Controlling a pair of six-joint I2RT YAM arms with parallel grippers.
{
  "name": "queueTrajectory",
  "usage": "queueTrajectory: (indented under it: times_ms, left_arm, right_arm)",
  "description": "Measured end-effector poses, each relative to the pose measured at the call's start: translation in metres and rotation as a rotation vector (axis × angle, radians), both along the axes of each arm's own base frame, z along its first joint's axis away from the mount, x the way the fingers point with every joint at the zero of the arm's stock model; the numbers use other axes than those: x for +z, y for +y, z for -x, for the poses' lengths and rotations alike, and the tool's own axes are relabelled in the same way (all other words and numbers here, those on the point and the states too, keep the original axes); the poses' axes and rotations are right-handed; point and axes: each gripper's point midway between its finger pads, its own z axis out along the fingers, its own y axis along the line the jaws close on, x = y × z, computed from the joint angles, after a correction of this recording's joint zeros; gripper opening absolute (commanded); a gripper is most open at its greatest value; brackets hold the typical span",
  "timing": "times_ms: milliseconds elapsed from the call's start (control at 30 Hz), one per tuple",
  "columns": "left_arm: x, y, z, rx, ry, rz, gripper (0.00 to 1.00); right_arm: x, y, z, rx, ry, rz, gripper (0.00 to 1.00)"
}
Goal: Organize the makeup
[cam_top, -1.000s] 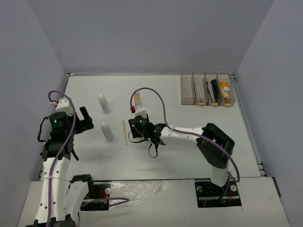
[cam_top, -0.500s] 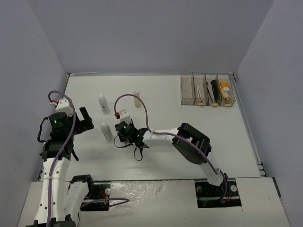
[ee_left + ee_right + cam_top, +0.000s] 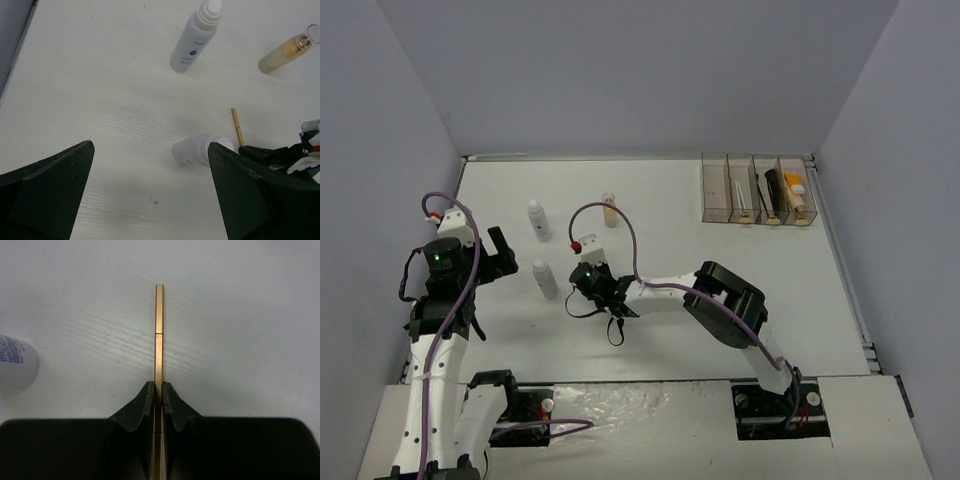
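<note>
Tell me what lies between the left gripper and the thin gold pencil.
The nearer white plastic bottle sits there, beside the thin gold pencil that the right gripper pinches; the left wrist view shows it.

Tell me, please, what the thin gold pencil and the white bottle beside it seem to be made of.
The gold pencil is probably metal or metallic-coated plastic: satin golden sheen, crisp square edges. The white bottle is likely plastic: opaque, matte, blue print.

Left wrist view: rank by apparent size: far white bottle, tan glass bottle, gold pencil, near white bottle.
1. far white bottle
2. tan glass bottle
3. gold pencil, lower end hidden
Unranked: near white bottle, foreshortened, looks about like the tan one.
</note>
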Motion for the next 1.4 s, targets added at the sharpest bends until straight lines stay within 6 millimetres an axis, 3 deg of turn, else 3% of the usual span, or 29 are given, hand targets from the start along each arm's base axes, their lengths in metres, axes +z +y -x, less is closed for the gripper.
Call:
queueTrajectory:
  times_ms: [133,300,433,567,667,767,833,933,1133,1200,1267,1400]
  left_arm:
    - [0.000,0.000,0.000,0.000,0.000,0.000,0.97]
    - [0.000,0.000,0.000,0.000,0.000,0.001,0.97]
    - [0.000,0.000,0.000,-0.001,0.000,0.000,0.97]
    - [0.000,0.000,0.000,-0.001,0.000,0.000,0.97]
    - [0.000,0.000,0.000,-0.001,0.001,0.000,0.97]
    - [0.000,-0.001,0.000,-0.004,0.002,0.002,0.97]
    - [-0.001,-0.001,0.000,-0.007,0.003,0.004,0.97]
    - [-0.001,-0.003,-0.001,-0.014,0.004,0.007,0.97]
    - [-0.001,-0.003,-0.002,-0.018,0.002,0.009,0.97]
    - [-0.002,-0.004,-0.003,-0.022,0.005,0.010,0.97]
    - [-0.003,-0.004,-0.005,-0.026,0.012,0.011,0.97]
    - [-0.002,-0.006,-0.013,-0.037,0.030,0.019,0.97]
  right_arm:
    - [0.000,-0.042,0.004,-0.024,0.016,0.044,0.00]
    - [0.016,-0.124,-0.012,-0.088,0.056,0.112,0.00]
    - [0.072,-0.187,-0.058,-0.181,0.000,0.062,0.00]
    - [0.132,-0.262,-0.114,-0.291,-0.093,0.032,0.00]
    - [0.157,-0.314,-0.147,-0.356,-0.135,0.039,0.00]
    - [0.160,-0.350,-0.174,-0.381,-0.127,0.055,0.00]
    - [0.152,-0.366,-0.196,-0.387,-0.113,0.063,0.00]
    - [0.124,-0.387,-0.216,-0.393,-0.061,0.088,0.00]
    - [0.078,-0.403,-0.244,-0.364,0.022,0.100,0.03]
    - [0.070,-0.403,-0.251,-0.354,0.033,0.100,0.10]
    - [0.068,-0.402,-0.259,-0.341,0.029,0.096,0.28]
    - [0.072,-0.398,-0.269,-0.322,0.012,0.088,0.48]
